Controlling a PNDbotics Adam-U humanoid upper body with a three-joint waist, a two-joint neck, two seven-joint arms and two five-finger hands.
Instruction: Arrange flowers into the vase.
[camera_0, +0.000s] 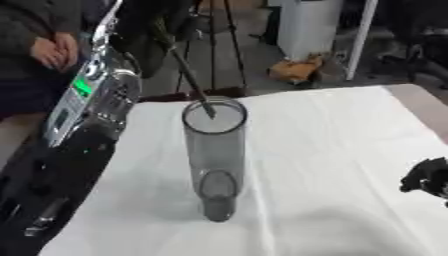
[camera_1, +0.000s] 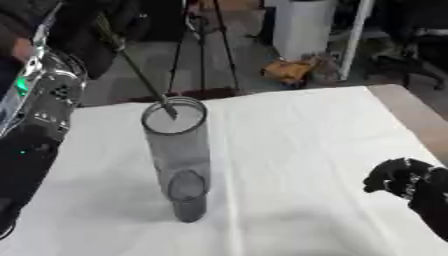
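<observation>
A tall clear vase (camera_0: 214, 155) is seen standing upright at the centre of the frame on a table (camera_0: 332, 150) covered in white cloth. A thin dark flower stem (camera_0: 188, 75) is held slanted from the upper left, with its lower tip just inside the vase's open rim; the blossom end is lost in the dark clutter above and cannot be made out. The stem appears to be angled this way so that its tip can be guided over the rim and slid down into the tube. The left arm (camera_0: 83, 125) is seen rising along the left edge of the frame, but the left hand itself is not shown, so its grip cannot be told. The right hand (camera_1: 411, 187) is kept low at the right edge, well apart from the vase, fingers curled and holding nothing, apparently idle.
</observation>
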